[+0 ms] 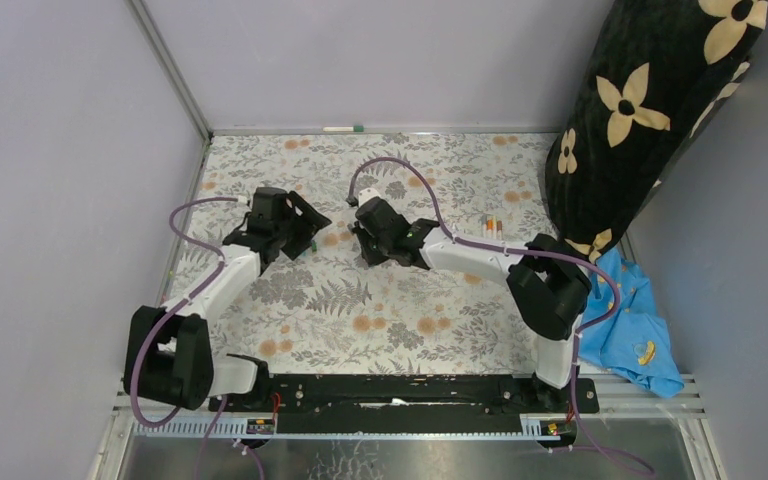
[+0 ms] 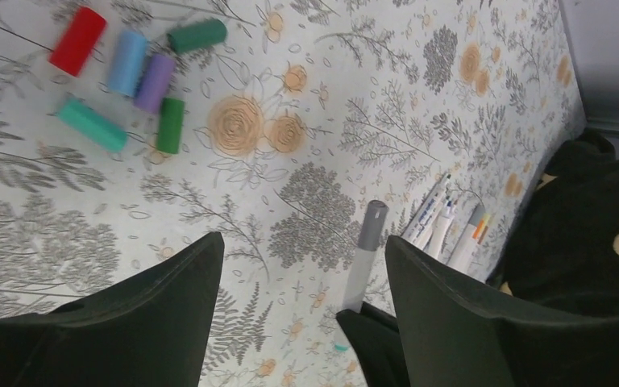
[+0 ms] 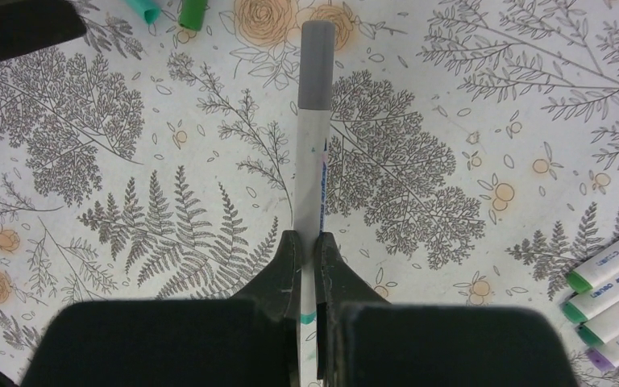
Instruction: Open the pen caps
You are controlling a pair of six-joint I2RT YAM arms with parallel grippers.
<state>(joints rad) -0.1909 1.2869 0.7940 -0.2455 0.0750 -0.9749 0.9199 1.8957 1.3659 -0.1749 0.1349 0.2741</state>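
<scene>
A grey cap (image 3: 317,64) sits on the far end of a white pen (image 3: 309,177), held out over the floral surface (image 3: 467,97). The right pincer (image 3: 307,242) is pressed together on the barrel, near its other end. The left pincer (image 2: 302,242) stands spread wide, pinching nothing and clear of the pen. Six loose caps (image 2: 128,63), red, blue, purple, teal and two green, lie clustered on the surface close by. Other pens (image 3: 612,282) lie bunched together off to the right.
</scene>
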